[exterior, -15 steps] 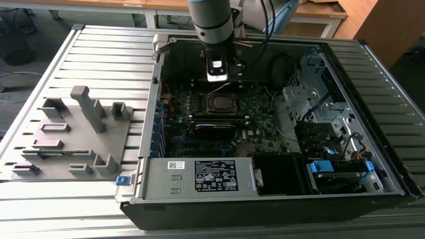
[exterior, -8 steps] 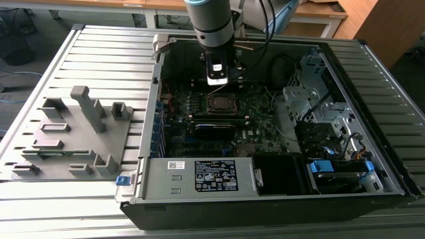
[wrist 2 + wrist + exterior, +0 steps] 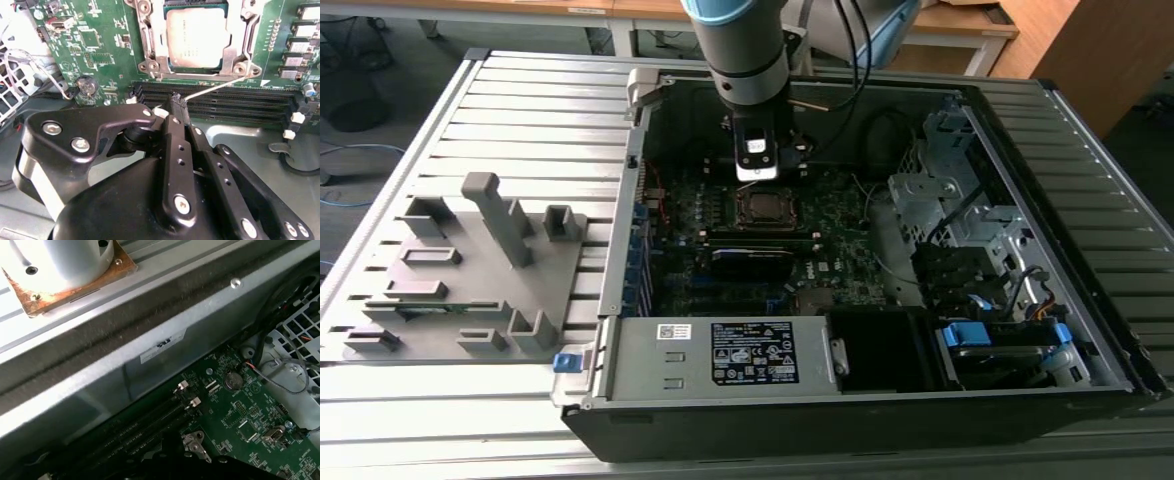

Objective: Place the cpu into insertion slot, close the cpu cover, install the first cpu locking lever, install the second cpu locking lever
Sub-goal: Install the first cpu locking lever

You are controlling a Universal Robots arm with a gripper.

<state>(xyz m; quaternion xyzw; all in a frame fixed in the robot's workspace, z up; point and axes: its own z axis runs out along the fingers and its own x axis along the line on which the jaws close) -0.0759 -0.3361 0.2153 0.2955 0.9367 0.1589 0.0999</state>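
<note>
Cpu point(image 3: 198, 37): one, seated under one cpu cover point(image 3: 149, 40); fingers point(image 3: 176, 112) shut beside one locking lever point(image 3: 220, 86).

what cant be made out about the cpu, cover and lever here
- lever end: second wrist view, hidden behind the shut gripper
- cpu and cover, far edge: second wrist view, cut off by picture edge
- slot: exterior view, too small to tell whether latched

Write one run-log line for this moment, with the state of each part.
cpu: seated | cover: down over cpu | tool: shut beside lever end
</note>
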